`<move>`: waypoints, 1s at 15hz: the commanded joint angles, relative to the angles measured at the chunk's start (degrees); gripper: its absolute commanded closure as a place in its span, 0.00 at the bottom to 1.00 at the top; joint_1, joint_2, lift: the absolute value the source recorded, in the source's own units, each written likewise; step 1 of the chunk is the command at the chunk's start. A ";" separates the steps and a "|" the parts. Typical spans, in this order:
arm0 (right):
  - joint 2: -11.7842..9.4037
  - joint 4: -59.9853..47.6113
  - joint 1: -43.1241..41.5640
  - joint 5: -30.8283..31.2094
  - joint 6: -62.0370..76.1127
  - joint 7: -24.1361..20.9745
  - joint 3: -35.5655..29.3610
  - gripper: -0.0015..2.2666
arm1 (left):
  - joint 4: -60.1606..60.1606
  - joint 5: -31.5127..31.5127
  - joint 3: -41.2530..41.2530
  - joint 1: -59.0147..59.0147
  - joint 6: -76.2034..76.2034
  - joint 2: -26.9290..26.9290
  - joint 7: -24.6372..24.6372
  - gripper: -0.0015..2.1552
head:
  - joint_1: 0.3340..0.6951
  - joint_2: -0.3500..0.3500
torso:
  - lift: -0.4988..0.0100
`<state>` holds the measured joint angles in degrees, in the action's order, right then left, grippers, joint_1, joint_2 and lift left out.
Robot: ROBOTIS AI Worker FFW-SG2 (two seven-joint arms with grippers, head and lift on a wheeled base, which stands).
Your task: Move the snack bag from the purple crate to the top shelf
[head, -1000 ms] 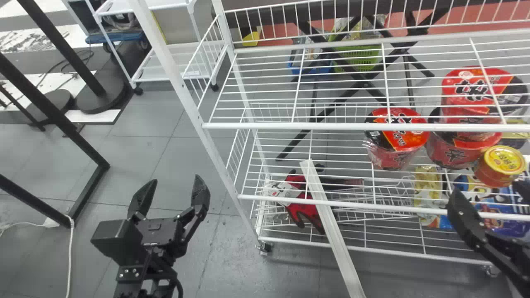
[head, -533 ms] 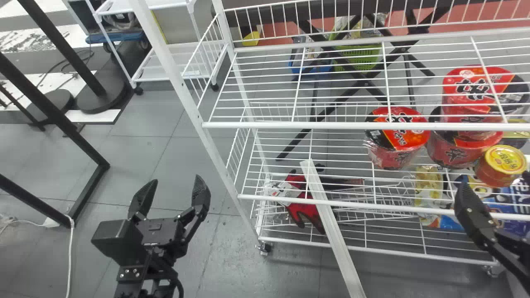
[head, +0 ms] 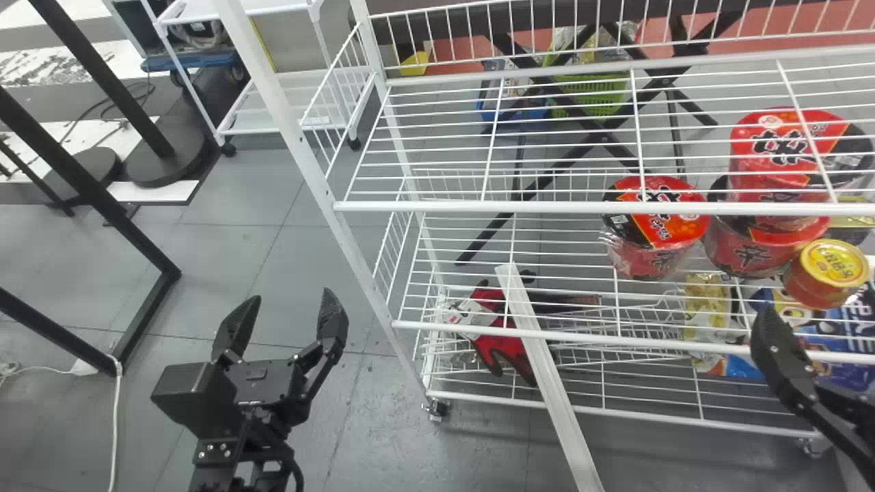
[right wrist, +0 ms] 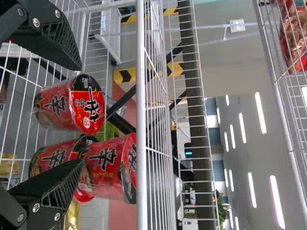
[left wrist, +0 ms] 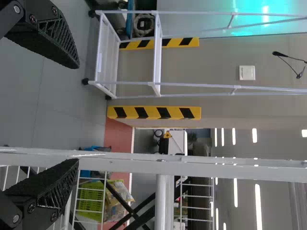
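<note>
In the head view my right gripper (head: 786, 365) is at the right edge, in front of the white wire rack. In the right wrist view that gripper (right wrist: 80, 115) stands open, nothing between its fingers, with noodle cups beyond them. A red bag with brown contents (right wrist: 293, 36), perhaps a snack bag, lies on a high wire shelf (right wrist: 277, 91), well above the gripper. My left gripper (head: 292, 298) is held over the floor, left of the rack; in the left wrist view the same gripper (left wrist: 77, 114) is open and empty.
Red noodle cups (head: 656, 212) and a yellow-lidded can (head: 830, 266) stand on the rack. Blue packages (head: 837, 335), a yellow package (head: 706, 307) and a red glove (head: 489, 342) lie lower down. A white bar (head: 547, 376) leans across the rack's front.
My right gripper has shifted slightly to the right in the head view, uncovering more of the blue packages behind it. The left gripper has barely moved.
</note>
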<state>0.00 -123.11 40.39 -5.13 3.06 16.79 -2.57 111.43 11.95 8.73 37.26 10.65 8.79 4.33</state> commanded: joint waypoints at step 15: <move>0.05 -0.20 0.66 0.47 5.24 0.79 0.46 0.06 | 0.28 -0.18 -0.38 -0.09 -0.25 0.09 0.07 0.06 | 1.00 0.84 | 0.09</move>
<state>0.00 -123.67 41.04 -4.98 5.12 17.55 -2.21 111.71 11.77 8.45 37.23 10.43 8.88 4.39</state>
